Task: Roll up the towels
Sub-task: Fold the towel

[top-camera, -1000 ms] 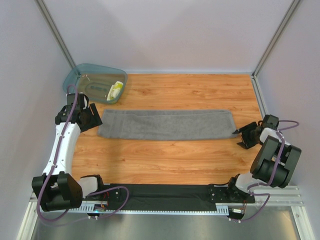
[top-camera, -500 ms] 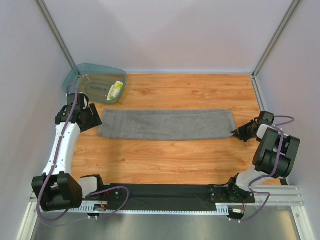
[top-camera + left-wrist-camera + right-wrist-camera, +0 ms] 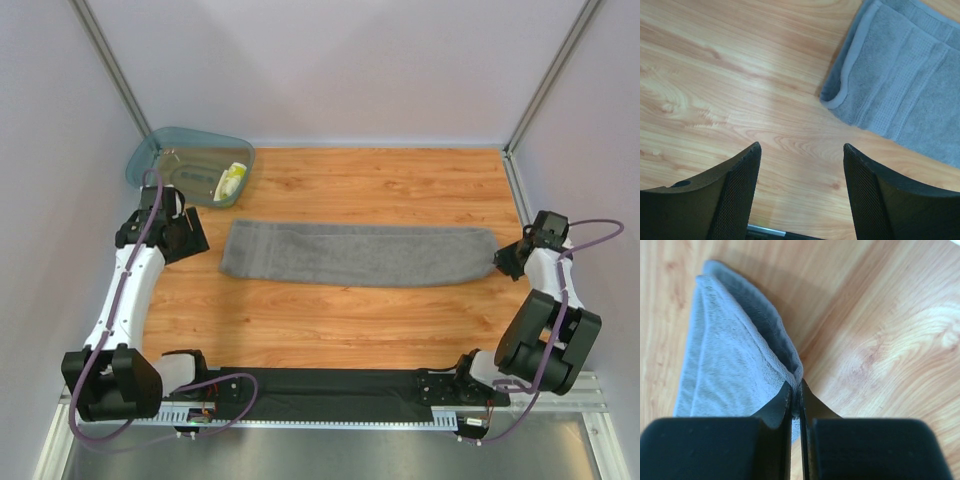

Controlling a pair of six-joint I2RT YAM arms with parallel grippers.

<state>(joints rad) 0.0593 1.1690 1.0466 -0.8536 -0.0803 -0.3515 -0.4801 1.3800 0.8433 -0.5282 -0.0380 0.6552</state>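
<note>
A long grey towel (image 3: 360, 253) lies folded in a strip across the wooden table. My right gripper (image 3: 503, 258) is shut on its right end, and the right wrist view shows the grey towel (image 3: 735, 365) pinched between the fingertips and lifted a little off the wood. My left gripper (image 3: 192, 238) stands open just left of the towel's left end, touching nothing. In the left wrist view the grey towel (image 3: 905, 85) lies ahead and to the right of the left gripper (image 3: 802, 150). A small yellow-and-white cloth (image 3: 232, 180) lies in the teal tub (image 3: 160, 152).
The translucent teal tub stands at the back left corner, close behind my left arm. Metal frame posts (image 3: 545, 85) rise at both back corners. A black strip (image 3: 330, 385) runs along the near edge between the arm bases.
My right gripper closed on the towel's right end and pulled it to the right, so the whole towel slid right. The left end now lies clear of my left gripper, which stayed open.
</note>
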